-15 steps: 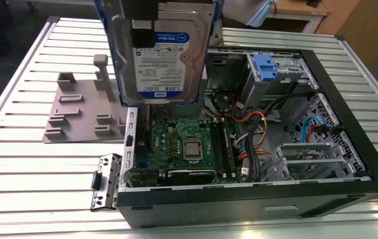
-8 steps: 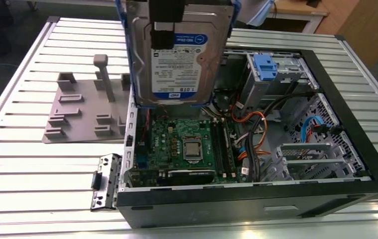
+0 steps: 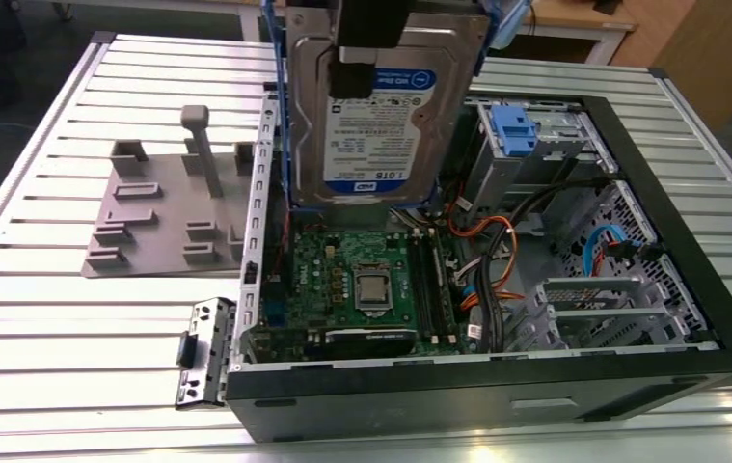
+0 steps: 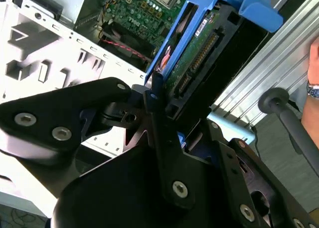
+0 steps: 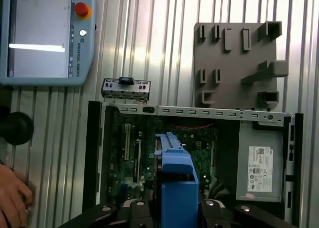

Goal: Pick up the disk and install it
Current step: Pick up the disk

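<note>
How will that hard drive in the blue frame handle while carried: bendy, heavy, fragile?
Probably stiff: the disk is a flat metal slab hanging upright from the gripper without sagging. Likely dense for its size, being mostly metal. Its exposed circuit board suggests knocks against the computer case could harm it.

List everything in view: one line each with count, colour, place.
Silver hard drive in blue plastic carrier: one, silver, above the open case.
Open black computer case: one, black, on the table.
Green motherboard: one, green, inside the case.
Silver metal cage with blue latch: one, silver, inside the case.
Grey metal box with white sticker: one, grey, inside the case.
Grey slotted plastic plate: one, grey, beside the case.
Small metal bracket: one, silver, by the case.
Pale blue tablet with red button: one, blue, on the table.
Slatted aluminium table: one, silver, under everything.
Black gripper: one, black, fingers shut on the drive.
Person's hand: one, by the table.
</note>
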Motion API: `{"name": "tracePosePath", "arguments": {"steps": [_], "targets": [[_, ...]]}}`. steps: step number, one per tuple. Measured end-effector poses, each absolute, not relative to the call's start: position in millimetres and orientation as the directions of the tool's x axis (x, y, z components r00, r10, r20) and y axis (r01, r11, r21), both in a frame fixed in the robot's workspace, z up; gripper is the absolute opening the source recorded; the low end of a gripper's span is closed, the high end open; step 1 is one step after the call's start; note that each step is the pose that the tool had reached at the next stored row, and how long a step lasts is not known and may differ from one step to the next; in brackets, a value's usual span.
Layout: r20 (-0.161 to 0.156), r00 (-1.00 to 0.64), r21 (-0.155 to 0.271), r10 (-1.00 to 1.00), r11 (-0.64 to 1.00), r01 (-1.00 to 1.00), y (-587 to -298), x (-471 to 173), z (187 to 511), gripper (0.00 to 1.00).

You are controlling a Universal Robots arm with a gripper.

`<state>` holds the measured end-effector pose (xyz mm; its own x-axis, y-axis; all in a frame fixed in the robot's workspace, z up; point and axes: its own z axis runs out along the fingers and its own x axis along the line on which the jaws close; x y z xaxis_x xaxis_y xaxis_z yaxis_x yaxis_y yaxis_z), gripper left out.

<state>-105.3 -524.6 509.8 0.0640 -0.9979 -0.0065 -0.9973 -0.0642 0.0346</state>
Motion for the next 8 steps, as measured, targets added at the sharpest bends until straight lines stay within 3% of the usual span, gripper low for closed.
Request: {"name": "tracePosePath", "arguments": {"steps": [8], "targets": [[-0.007,0.064,0.036,-0.998,-0.064,-0.997,-525,-86,509,0.36]]}}
